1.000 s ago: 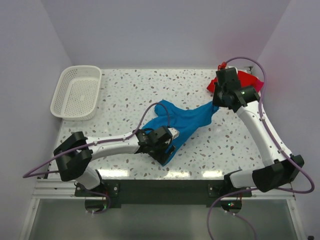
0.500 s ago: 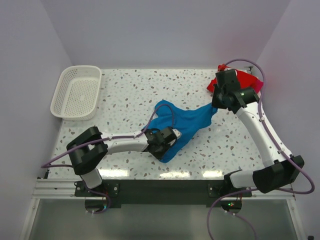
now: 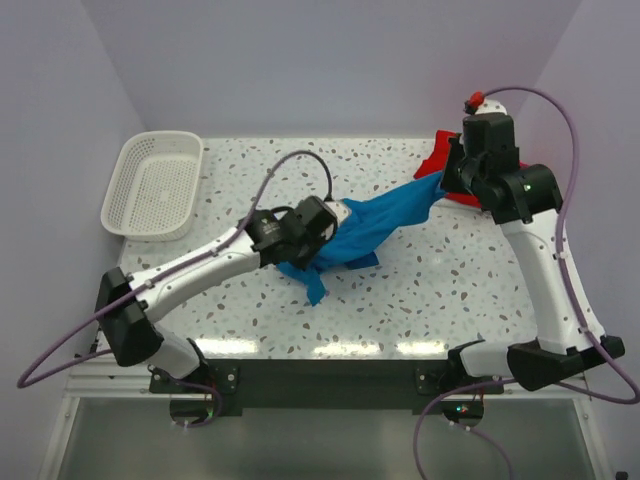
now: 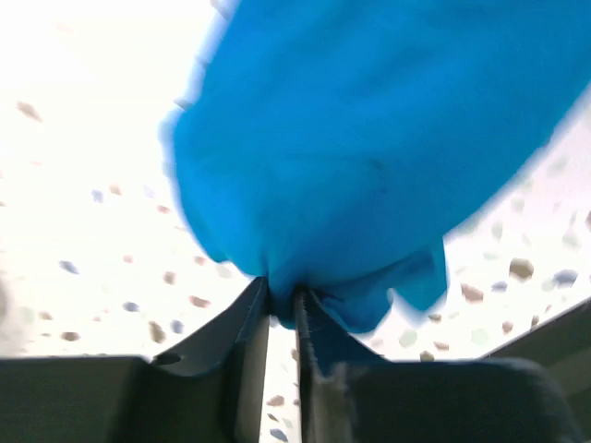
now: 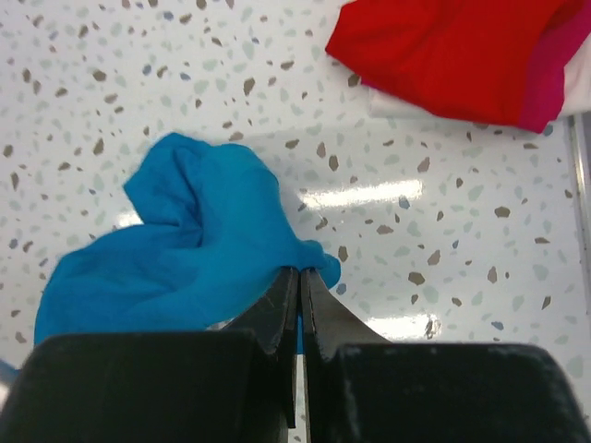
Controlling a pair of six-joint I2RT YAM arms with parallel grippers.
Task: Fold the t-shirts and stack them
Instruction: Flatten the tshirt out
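Observation:
The bright blue t-shirt [image 3: 365,228] hangs stretched between my two grippers above the middle of the table. My left gripper [image 3: 332,214] is shut on its left end; the left wrist view shows blue cloth [image 4: 369,148] pinched between the jaws [image 4: 282,293]. My right gripper [image 3: 443,180] is shut on its right end; the right wrist view shows the cloth [image 5: 185,249] clamped at the jaws [image 5: 299,273]. The red t-shirt [image 5: 443,51] lies at the back right on the magenta-pink one [image 5: 554,78]. In the top view only red cloth [image 3: 436,160] shows behind the right arm.
A white mesh basket [image 3: 153,185] stands at the back left corner. The speckled table [image 3: 420,300] has walls close on the left, back and right. Both arms' cables loop above the table.
Both grippers have risen and the left one has moved toward the back, lifting the blue t-shirt off the table and pulling it taut. The left gripper moved from the front middle up to the centre.

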